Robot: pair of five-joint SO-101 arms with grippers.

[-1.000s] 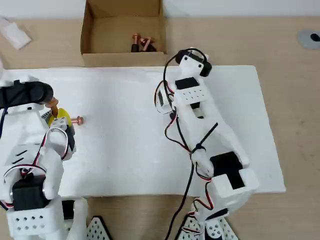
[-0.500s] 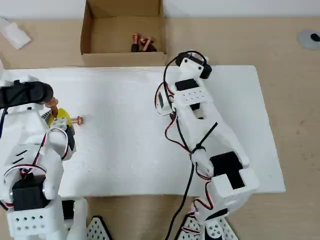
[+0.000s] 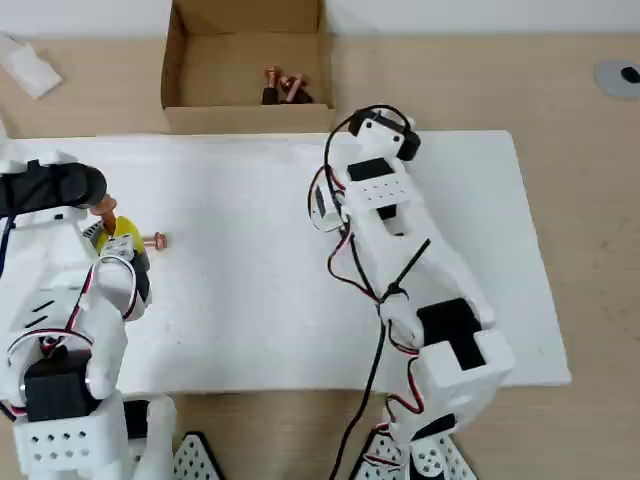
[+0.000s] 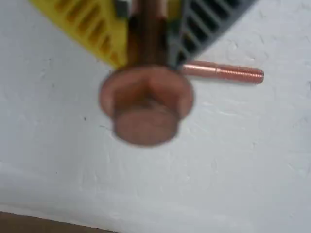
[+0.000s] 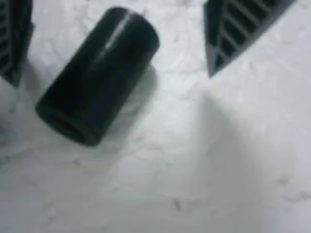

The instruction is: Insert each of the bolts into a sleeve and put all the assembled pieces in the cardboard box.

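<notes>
Left tool (image 4: 148, 57) is clamped on a copper bolt (image 4: 146, 104). The shank is pinched between the yellow finger (image 4: 92, 24) and the dark finger (image 4: 209, 24), and the hex flange head sticks out toward the wrist camera. In the high view this tool sits at the left end of the white mat (image 3: 250, 300), over the mat surface.

A second bolt (image 3: 155, 241) lies flat on the mat just beside the left tool, on the side toward the mat's middle. Its head end points toward mid-mat. Whether it touches the dark finger cannot be told.

Right tool (image 5: 114, 77) is spread wide. A black sleeve (image 5: 99, 73) lies on its side on the mat between the two fingers, neither finger on it, with the open bore end showing. In the high view the right arm runs from the mat's near edge up to its far edge, a bit right of mat centre.

The cardboard box (image 3: 175, 70) stands on the wooden worktop (image 3: 580, 200) just beyond the mat's far edge, open side up. The assembled pieces (image 3: 285, 85), copper with black, are bunched inside against the box wall nearest the mat.
</notes>
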